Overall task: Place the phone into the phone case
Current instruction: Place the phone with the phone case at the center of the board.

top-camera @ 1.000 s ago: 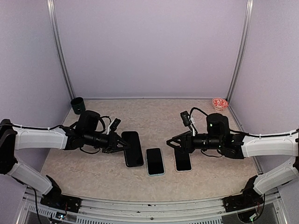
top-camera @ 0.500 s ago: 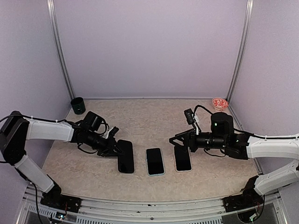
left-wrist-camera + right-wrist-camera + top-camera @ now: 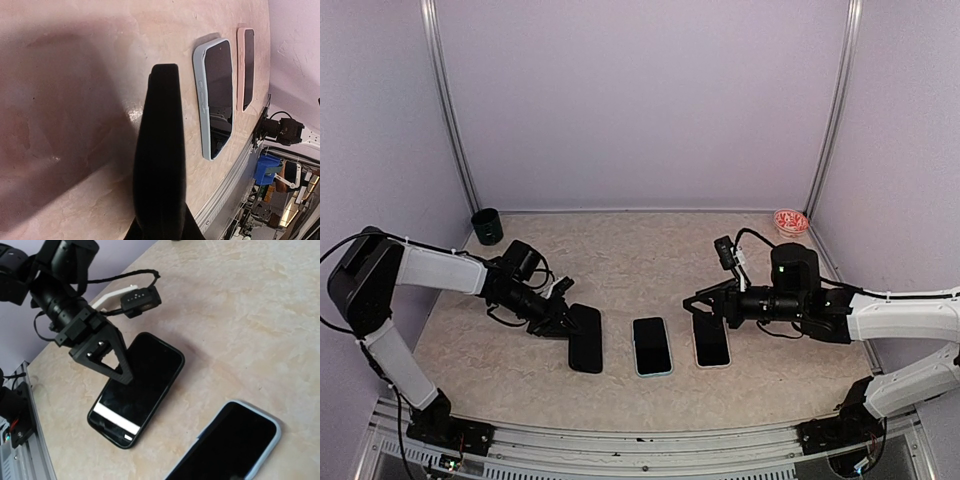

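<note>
though edge-on, phone (image 3: pixel 160 150) in left tool (image 3: pixel 563 320)

1. Your black phone (image 3: pixel 586 340) is a glossy, dark slab with rounded corners. It lies leftmost of three in a row, screen up and slightly slanted. The left gripper (image 3: pixel 564 320) pinches its far-left edge. You cannot tell whether it rests fully on the table.
2. The blue-grey case (image 3: pixel 652 347) lies flat just right of it, a dark glossy face filling it.
3. The pink case (image 3: pixel 712 341) lies flat beside that, also dark-faced.
</note>
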You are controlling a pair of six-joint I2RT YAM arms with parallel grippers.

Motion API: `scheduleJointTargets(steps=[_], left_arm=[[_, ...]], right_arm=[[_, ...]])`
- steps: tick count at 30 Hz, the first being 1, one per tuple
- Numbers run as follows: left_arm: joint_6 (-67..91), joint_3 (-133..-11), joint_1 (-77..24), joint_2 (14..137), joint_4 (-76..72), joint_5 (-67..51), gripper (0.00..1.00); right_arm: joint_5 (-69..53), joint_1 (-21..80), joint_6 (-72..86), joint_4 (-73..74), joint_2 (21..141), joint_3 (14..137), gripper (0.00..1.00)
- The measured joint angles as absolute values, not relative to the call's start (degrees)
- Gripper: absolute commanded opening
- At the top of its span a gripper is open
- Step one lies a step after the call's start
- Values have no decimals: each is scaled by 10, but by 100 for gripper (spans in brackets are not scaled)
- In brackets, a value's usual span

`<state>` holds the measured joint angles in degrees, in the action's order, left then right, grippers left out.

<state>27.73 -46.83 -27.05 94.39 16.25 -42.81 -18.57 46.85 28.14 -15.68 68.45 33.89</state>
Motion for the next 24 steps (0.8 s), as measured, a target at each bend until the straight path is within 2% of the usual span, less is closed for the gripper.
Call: scheduleJointTargets(steps=[9,24], left_arm=[[264,-493,-266,987,166,-441,18],[251,-494,-239,994,180,-430,39]], right_arm=[[-186,469,282,-157,685,333,58],[-187,468,281,-157,705,333,59]])
